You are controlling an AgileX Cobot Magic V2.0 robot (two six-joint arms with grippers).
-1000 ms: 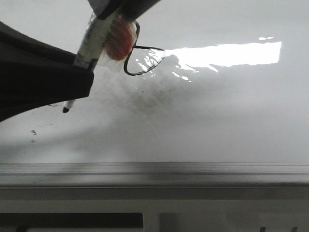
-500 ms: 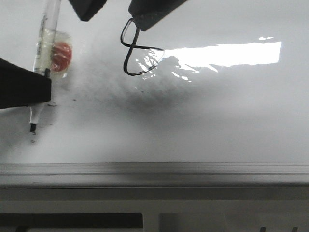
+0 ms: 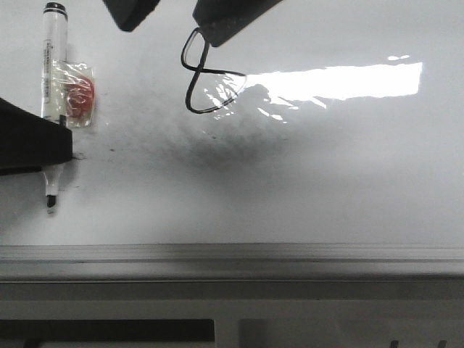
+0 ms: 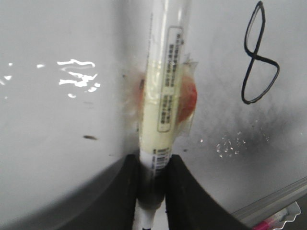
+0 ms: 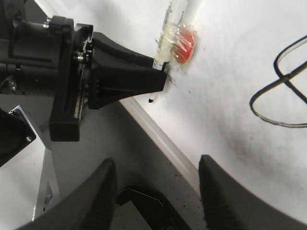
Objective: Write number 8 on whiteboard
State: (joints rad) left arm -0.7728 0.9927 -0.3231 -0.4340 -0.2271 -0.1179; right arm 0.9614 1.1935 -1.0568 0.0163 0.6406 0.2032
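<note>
The number 8 is drawn in thin black on the whiteboard, slanted, beside the bright glare. It also shows in the left wrist view and partly in the right wrist view. My left gripper is shut on a white marker near its tip end; the marker has a red lump taped to its barrel. The left wrist view shows the fingers tight on the marker. My right gripper hangs open and empty above the 8, and its jaws stand wide apart in its wrist view.
The board's grey metal edge rail runs along the near side, with a grey ledge below. Dark smears and specks lie under the 8. A pink-tipped object lies beyond the rail. The left arm's black body is at the board's left edge.
My left gripper carried the marker leftward away from the 8, and the marker swung from slanted to nearly straight. The right gripper's fingers have come apart, and the marker's move has uncovered the 8.
</note>
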